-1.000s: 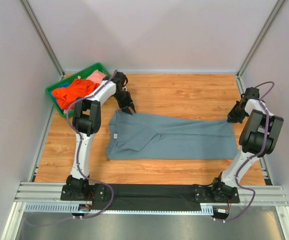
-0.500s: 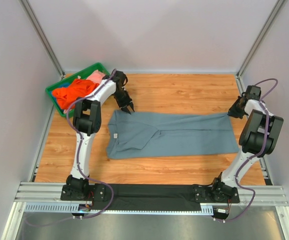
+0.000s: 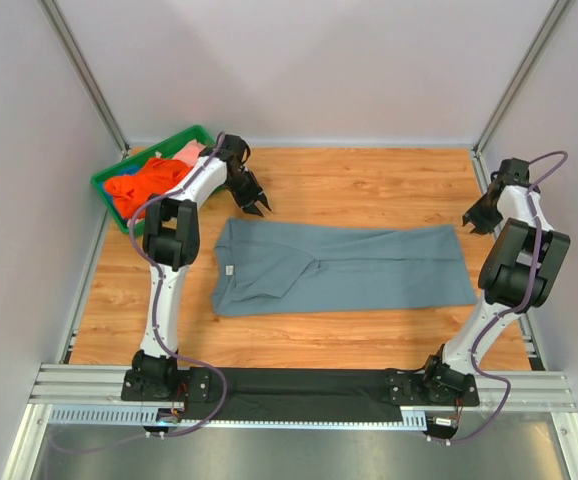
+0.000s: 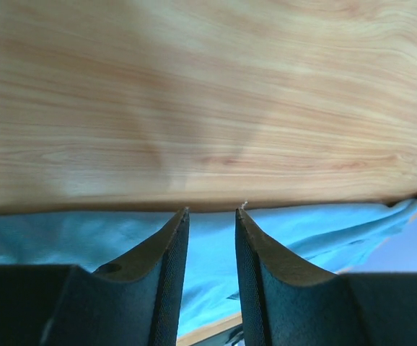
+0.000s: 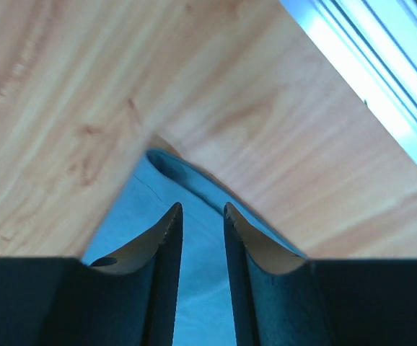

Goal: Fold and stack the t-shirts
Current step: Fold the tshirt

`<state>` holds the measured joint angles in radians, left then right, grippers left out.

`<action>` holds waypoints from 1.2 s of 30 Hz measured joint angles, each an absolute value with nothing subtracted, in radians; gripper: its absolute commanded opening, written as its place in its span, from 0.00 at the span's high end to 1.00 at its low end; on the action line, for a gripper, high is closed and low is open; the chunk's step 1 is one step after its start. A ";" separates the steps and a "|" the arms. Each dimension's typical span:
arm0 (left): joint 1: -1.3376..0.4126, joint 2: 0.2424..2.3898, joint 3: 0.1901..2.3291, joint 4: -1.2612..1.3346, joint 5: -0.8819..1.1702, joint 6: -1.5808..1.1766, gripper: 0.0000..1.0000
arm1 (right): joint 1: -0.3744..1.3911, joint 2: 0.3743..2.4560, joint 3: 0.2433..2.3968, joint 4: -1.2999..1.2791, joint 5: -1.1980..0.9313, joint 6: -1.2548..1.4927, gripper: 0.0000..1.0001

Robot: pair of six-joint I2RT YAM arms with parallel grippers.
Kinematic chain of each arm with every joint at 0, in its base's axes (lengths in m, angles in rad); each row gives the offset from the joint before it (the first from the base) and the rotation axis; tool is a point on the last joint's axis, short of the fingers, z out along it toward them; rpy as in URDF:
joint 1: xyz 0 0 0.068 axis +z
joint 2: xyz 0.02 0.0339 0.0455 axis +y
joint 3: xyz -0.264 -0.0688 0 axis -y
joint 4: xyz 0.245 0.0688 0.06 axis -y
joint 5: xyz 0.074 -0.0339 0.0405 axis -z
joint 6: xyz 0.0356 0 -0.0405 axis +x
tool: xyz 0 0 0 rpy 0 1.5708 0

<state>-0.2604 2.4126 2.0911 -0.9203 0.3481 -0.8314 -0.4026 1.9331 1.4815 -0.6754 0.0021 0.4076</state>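
Both sit parted and empty: left claw [image 3: 255, 206], right claw [image 3: 476, 222]; grey-blue t-shirt [image 3: 369, 270] spread on desk [image 3: 369, 185]; next fold likely needs far-edge grips.

The right gripper [image 5: 200, 216] reaches in from the bottom edge, its 2 dark, curved fingers [image 5: 158, 274] standing apart with a narrow gap and nothing clamped between them. Through that gap and past the tips shows a corner of the slate grey-blue fabric t-shirt [image 5: 187, 184], lying flat and narrowing to a point towards the top of the frame. Its right edge is rolled into a thin dark fold. Around it spreads the light wooden tabletop [image 5: 64, 108]. A pale metal rail [image 5: 382, 65] crosses the upper right corner.
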 measured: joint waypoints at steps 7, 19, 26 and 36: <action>-0.282 2.360 2.056 -0.879 0.389 -0.826 0.61 | -0.403 1.893 1.435 -0.831 0.028 0.490 0.66; -0.309 2.284 1.898 -0.866 0.382 -0.785 0.62 | -0.403 1.885 1.322 -0.838 -0.010 0.577 0.66; -0.307 2.292 1.895 -0.876 0.340 -0.760 0.62 | -0.400 1.896 1.321 -0.817 0.038 0.594 0.97; -0.307 2.337 1.928 -0.927 0.284 -0.745 0.63 | -0.395 1.880 1.293 -0.722 0.083 0.550 1.00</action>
<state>-0.3073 2.3375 1.9282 -0.9268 0.2840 -0.7452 -0.3950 1.8805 1.2934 -0.7219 0.0830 0.5499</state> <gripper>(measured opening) 0.369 0.007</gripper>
